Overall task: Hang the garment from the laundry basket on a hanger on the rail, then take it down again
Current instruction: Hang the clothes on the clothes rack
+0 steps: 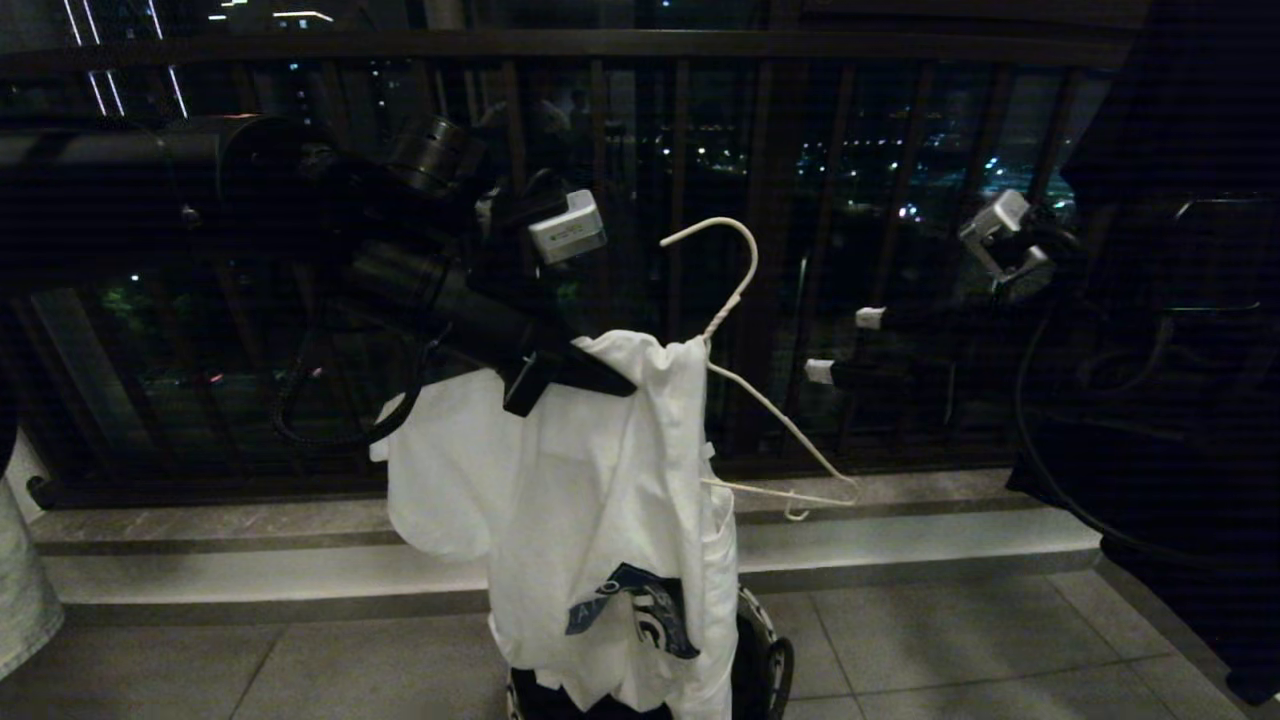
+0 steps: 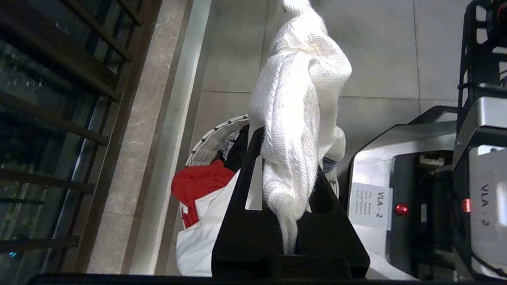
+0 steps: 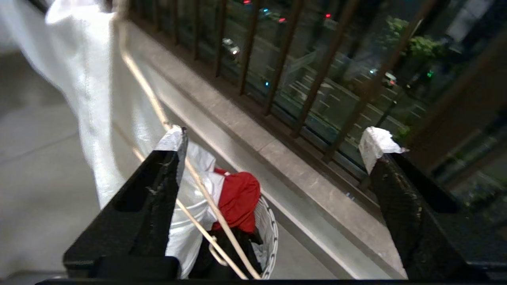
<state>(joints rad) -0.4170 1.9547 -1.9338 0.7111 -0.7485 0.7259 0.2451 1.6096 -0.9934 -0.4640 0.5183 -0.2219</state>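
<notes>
Clamped tight, the jaws of the left gripper [image 2: 291,221] pinch a bunched fold of the white garment [image 1: 600,480], seen at close range only in the left wrist view, where the twisted cloth rises out from between the black fingers [image 2: 241,221]. The head view alone shows the whole picture: the T-shirt hangs from that grip above the laundry basket [image 1: 765,650], its blue chest graphic low on the front, with the hanger [image 1: 745,380] threaded through the neck, hook up and one wire shoulder jutting bare toward the robot's right. The right gripper [image 1: 845,345] stands well apart on that side, its jaws spread wide and holding nothing; its white-tipped fingers [image 3: 172,140] frame the hanger's thin wire in the right wrist view, which passes just beside one tip, though contact cannot be told. That view and the left wrist view both reveal a red cloth [image 3: 237,198] and a dark garment lying inside the woven basket, hidden from the head camera by the shirt. Behind everything runs the dark balcony railing [image 1: 680,60] above a stone ledge [image 1: 900,530] and the tiled floor [image 1: 950,640].
</notes>
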